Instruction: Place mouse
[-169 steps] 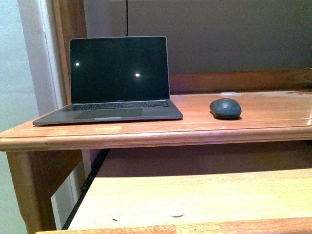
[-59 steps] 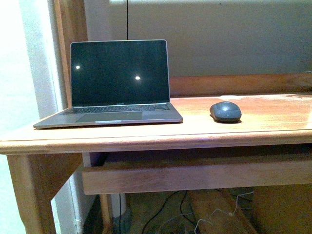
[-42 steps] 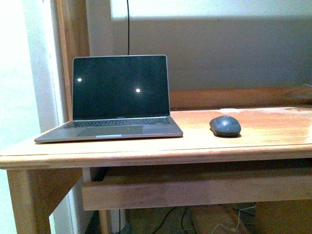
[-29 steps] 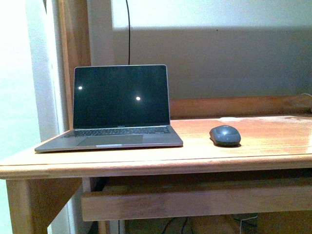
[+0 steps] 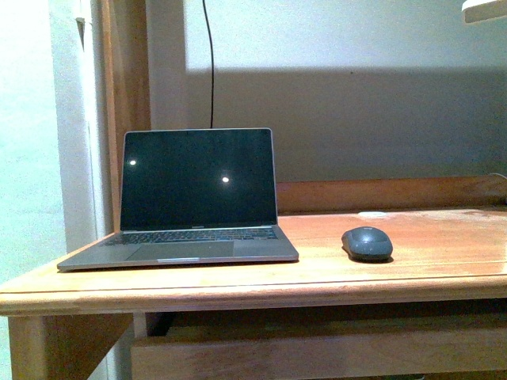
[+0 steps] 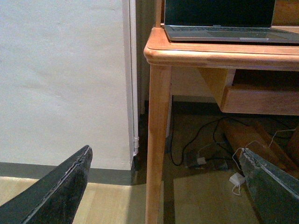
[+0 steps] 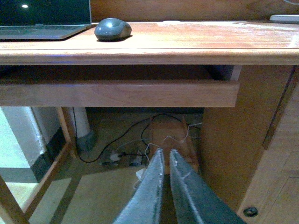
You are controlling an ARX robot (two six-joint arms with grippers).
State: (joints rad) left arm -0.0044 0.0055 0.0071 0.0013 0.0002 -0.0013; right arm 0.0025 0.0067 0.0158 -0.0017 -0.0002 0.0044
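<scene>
Mouse (image 5: 367, 243) sits on the wooden desk (image 5: 444, 265), resting flat on its underside, domed top up, at about 3 o'clock from the open laptop (image 5: 190, 202) and apart from it. Neither arm shows in the front view. The laptop's screen is dark, with two small bright reflections on it, and a black cable (image 5: 211, 63) runs up the wall behind it.

In the right wrist view the mouse (image 7: 112, 29) lies on the desk top just beside the laptop's corner (image 7: 46, 28), and the right gripper (image 7: 167, 186) hangs low under the desk edge, well apart from the mouse, its two fingers pressed together with only a thin slit between them, holding nothing.

In the left wrist view the left gripper (image 6: 166, 186) is spread wide, one finger (image 6: 56, 191) at each lower corner of the picture, empty. It is below desk level, near the desk leg (image 6: 158, 140), with cables (image 6: 205, 149) on the floor beyond.
</scene>
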